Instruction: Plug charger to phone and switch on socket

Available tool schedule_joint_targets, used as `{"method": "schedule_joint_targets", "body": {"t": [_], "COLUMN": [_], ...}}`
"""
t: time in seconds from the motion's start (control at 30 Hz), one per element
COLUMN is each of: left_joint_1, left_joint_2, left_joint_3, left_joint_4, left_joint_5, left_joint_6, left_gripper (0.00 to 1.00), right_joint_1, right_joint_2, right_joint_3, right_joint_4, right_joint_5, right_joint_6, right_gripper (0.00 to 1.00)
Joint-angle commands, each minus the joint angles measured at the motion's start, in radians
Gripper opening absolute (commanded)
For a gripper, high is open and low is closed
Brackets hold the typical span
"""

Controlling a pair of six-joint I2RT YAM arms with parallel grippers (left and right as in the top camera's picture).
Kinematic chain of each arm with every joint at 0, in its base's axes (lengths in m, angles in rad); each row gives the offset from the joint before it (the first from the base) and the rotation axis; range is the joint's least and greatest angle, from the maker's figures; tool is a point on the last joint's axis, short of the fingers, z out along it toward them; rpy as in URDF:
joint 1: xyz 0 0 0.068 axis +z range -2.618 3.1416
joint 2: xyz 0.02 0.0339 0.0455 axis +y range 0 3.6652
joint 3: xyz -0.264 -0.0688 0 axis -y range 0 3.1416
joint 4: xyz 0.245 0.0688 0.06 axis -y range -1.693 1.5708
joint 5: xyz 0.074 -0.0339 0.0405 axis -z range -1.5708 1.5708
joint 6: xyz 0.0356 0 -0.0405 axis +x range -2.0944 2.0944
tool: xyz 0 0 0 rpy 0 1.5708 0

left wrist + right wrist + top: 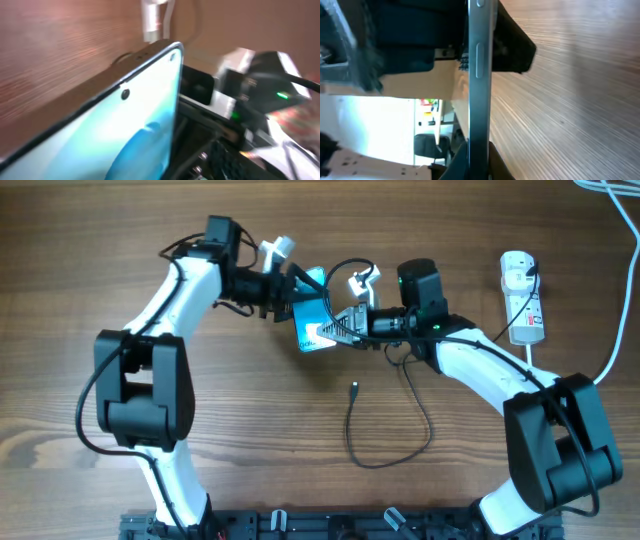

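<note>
The phone (313, 321), its teal-blue screen lit, is held up off the table between both arms. My right gripper (340, 328) is shut on it. In the right wrist view the phone (479, 90) stands edge-on with a dark finger (499, 162) pressed to each face. My left gripper (294, 297) straddles the phone's other end with jaws spread wide; I cannot tell whether they press on it. The screen (125, 130) fills the lower left of the left wrist view. The charger (385, 460) lies loose on the table, its plug tip (355, 388) pointing at the phone. The socket (522, 300) lies far right.
A thicker white cable (622, 300) runs down the right edge of the table past the socket. The arm bases stand along the front edge at the left (140, 390) and the right (560, 440).
</note>
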Motion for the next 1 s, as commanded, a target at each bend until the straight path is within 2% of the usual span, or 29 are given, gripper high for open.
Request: {"method": "schedule_joint_targets", "body": {"t": [0.0, 0.13, 0.23, 0.3, 0.33, 0.37, 0.43, 0.77, 0.8, 0.83, 0.87, 0.9, 0.93, 0.97], "left_joint_1": [0.039, 0.034, 0.024, 0.023, 0.023, 0.023, 0.023, 0.023, 0.023, 0.023, 0.023, 0.023, 0.023, 0.023], "left_joint_2": [-0.021, -0.021, -0.022, -0.024, -0.024, -0.024, -0.024, -0.026, -0.026, -0.026, -0.026, -0.026, -0.026, -0.026], "left_joint_3": [0.006, 0.006, 0.006, 0.006, 0.006, 0.006, 0.006, 0.006, 0.006, 0.006, 0.006, 0.006, 0.006, 0.006], "left_joint_4": [0.004, 0.006, 0.022, 0.034, 0.034, 0.034, 0.034, 0.05, 0.05, 0.05, 0.05, 0.05, 0.052, 0.055], "left_joint_5": [0.213, 0.245, 0.286, 0.286, 0.286, 0.286, 0.286, 0.286, 0.286, 0.286, 0.286, 0.286, 0.286, 0.286], "left_joint_6": [0.099, 0.1, 0.121, 0.121, 0.121, 0.121, 0.121, 0.121, 0.121, 0.121, 0.121, 0.121, 0.121, 0.121], "left_gripper": [0.66, 0.56, 0.54, 0.49, 0.44, 0.33, 0.19, 0.18, 0.18, 0.17, 0.15, 0.13, 0.09, 0.05], "right_joint_1": [0.0, 0.0, 0.0, 0.0, 0.0, 0.0, 0.0, 0.001, 0.001, 0.001, 0.001, 0.001, 0.001, 0.0], "right_joint_2": [0.002, 0.002, 0.002, 0.002, 0.002, 0.002, 0.002, 0.002, 0.002, 0.002, 0.002, 0.002, 0.002, 0.002], "right_joint_3": [0.005, 0.005, 0.005, 0.005, 0.005, 0.005, 0.005, 0.004, 0.004, 0.004, 0.004, 0.004, 0.004, 0.004], "right_joint_4": [0.027, 0.063, 0.072, 0.089, 0.095, 0.107, 0.122, 0.154, 0.154, 0.154, 0.154, 0.154, 0.154, 0.154], "right_joint_5": [-0.026, -0.028, -0.024, -0.024, -0.024, -0.024, -0.019, -0.016, -0.015, -0.015, -0.015, -0.016, -0.016, -0.015], "right_joint_6": [0.067, 0.101, 0.129, 0.139, 0.146, 0.158, 0.171, 0.186, 0.185, 0.183, 0.179, 0.177, 0.176, 0.176], "right_gripper": [0.04, 0.04, 0.04, 0.04, 0.04, 0.04, 0.04, 0.04, 0.07, 0.17, 0.32, 0.42, 0.47, 0.59]}}
